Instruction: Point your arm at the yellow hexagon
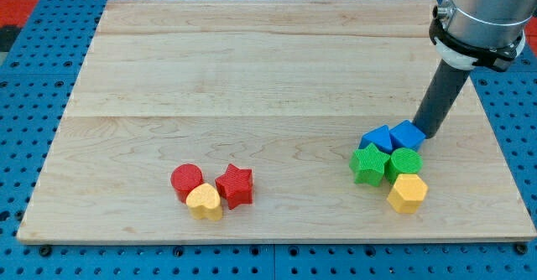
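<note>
The yellow hexagon point(407, 193) sits near the board's bottom-right corner, the lowest piece of a tight cluster. Directly above it and touching is a green block point(404, 162), rounded, shape hard to call. To that one's left, up and left of the hexagon, is a green star point(368, 163). Above those two lie two blue blocks side by side, one point(377, 137) over the star, the other point(407, 134) over the green block. The tip point(428, 132) is down at the right edge of that second blue block, touching it or nearly so, above the hexagon and a little to its right, with two blocks stacked in between. There are no jaws to read here; the arm ends in a bare rod carrying nothing.

The worry, I'd say, is a straight run down toward the hexagon: that would shove the blue block into the green one and push the hexagon toward the board's bottom edge, which is close. Swinging out to the hexagon's right looks safer, though the right edge of the board point(252, 79) is near too.

Far to the hexagon's left, a red cylinder point(186, 179), a yellow heart point(205, 201) and a red star point(235, 186) huddle together, well out of it.
</note>
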